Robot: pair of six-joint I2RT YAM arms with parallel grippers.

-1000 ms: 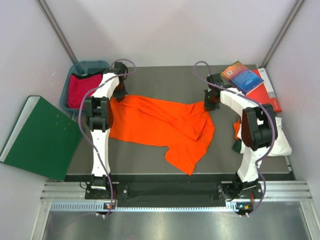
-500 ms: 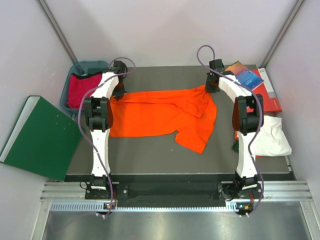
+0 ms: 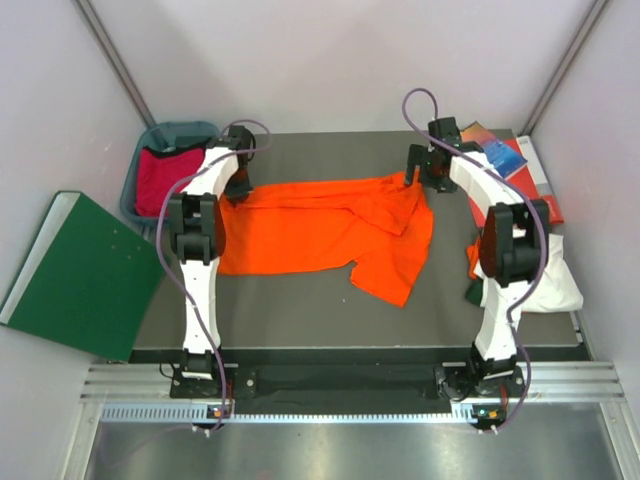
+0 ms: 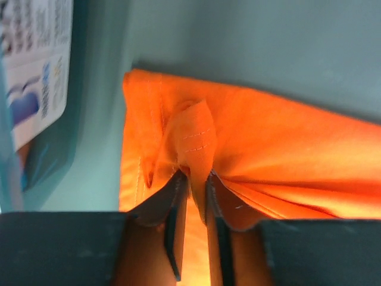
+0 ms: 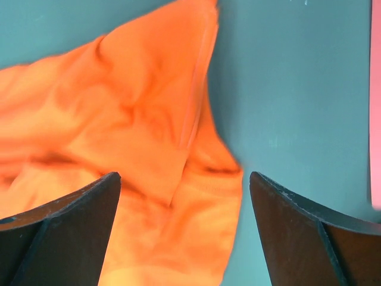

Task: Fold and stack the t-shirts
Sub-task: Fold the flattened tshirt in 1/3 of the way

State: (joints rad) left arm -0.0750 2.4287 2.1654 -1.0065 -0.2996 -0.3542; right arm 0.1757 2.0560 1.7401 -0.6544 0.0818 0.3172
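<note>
Orange t-shirt (image 3: 330, 225), lying crumpled across the far half of the dark table (image 3: 290, 305).
Left gripper (image 4: 193, 193) pinched a fold of cloth at the shirt's left corner. Right gripper (image 5: 183, 179) stood spread wide above the right corner, holding nothing. A printed label (image 4: 36, 65) in the left wrist view was too blurred to read, as were the covers of the books (image 3: 530, 185).

Both arms reach far forward; left end effector (image 4: 193, 179) pinched tight, right end effector (image 5: 183, 179) spread wide.

Nothing can be read: the printed label (image 4: 36, 65) at the upper left is blurred, and the books (image 3: 532, 188) at the upper right are too small.
</note>
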